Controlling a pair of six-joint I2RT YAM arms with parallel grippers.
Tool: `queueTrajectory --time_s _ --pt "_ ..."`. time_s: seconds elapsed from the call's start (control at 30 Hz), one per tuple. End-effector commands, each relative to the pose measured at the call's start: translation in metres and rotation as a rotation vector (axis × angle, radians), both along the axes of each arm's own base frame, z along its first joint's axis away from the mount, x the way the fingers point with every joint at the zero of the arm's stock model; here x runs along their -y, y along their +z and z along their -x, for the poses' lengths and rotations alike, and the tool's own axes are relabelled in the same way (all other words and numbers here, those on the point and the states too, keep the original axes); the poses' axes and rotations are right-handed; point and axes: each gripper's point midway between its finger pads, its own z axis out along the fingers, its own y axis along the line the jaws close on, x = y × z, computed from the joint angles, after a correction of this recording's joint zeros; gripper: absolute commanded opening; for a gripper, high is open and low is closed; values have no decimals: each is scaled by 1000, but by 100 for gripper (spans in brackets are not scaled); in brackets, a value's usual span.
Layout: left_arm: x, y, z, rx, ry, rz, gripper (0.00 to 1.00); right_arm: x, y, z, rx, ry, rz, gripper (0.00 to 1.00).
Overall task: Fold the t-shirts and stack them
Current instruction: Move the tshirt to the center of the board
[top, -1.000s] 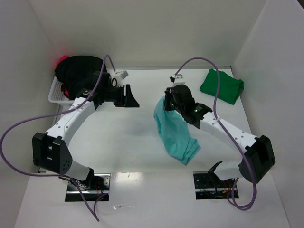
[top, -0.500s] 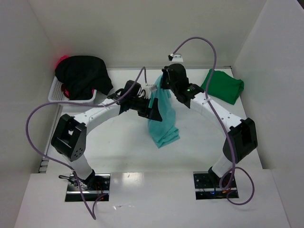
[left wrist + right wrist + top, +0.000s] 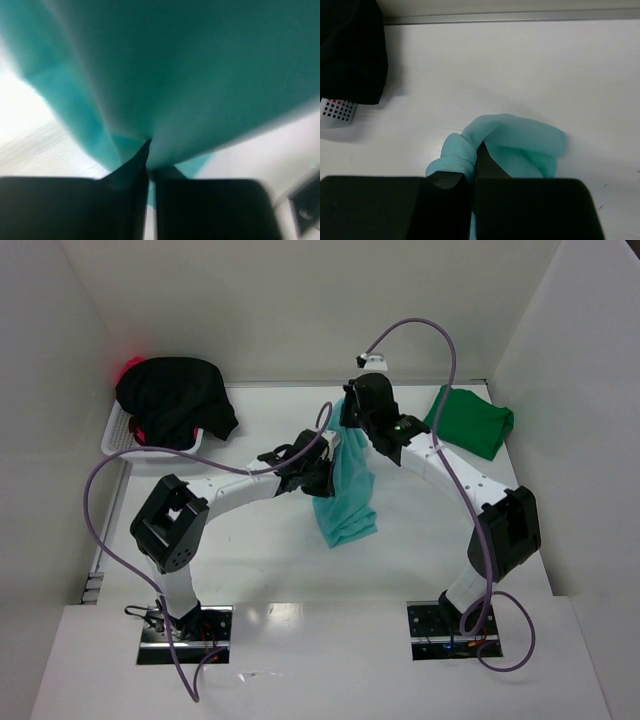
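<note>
four shirts: teal shirt (image 3: 348,502) at centre, long axis 12-to-6; green shirt (image 3: 468,421) at 2 o'clock; black shirt (image 3: 175,400) over red-pink shirt (image 3: 128,368) at 10. right claw (image 3: 472,172) clamps the teal's 12 end, left claw (image 3: 151,172) pinches its 9 edge.

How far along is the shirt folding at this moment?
Done: green shirt folded, far right. In hand: teal shirt, pinched by left fingers and right fingers, hanging unfolded. Left: black shirt and red shirt heaped on the basket, far left; no stack yet.

The teal shirt (image 3: 348,505) was soft, matt cloth. The table (image 3: 250,540) looked smooth and slightly glossy; the basket (image 3: 113,437) was perforated plastic.
</note>
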Motion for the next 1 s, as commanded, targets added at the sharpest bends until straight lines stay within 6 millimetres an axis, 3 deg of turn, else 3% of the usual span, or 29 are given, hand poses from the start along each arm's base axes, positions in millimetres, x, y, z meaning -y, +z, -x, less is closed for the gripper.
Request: queueTrajectory --time_s 0.0,0.1,0.13,0.27,0.33,0.37,0.47,0.6,0.7,0.8,0.87,0.97 --pt "-27 13 -23 103 161 -67 0 16 61 0 129 -27 -61 0" --pt "-41 53 -27 192 222 -57 0 34 67 0 138 -69 -44 0" --pt "-51 67 -29 226 249 -76 0 39 78 4 158 -79 -53 0" --pt "-78 148 -29 367 289 -34 0 62 113 17 217 -107 -75 0" --pt "-95 216 -20 498 313 34 0 69 145 36 286 -83 -88 0" --pt "-105 241 -14 548 328 56 0 70 157 44 313 -68 -98 0" --pt "-134 312 8 683 371 120 0 76 199 79 420 -4 -151 0" --pt "-167 386 46 825 391 221 0 85 257 129 549 82 -219 0" --pt "-180 414 70 867 372 272 0 97 284 162 592 99 -265 0" --pt "-187 424 87 854 352 290 0 107 288 187 583 99 -300 0" --pt "-190 423 92 839 359 299 0 114 290 202 584 97 -321 0" --pt "-200 410 91 812 413 272 0 121 274 205 523 66 -305 0"
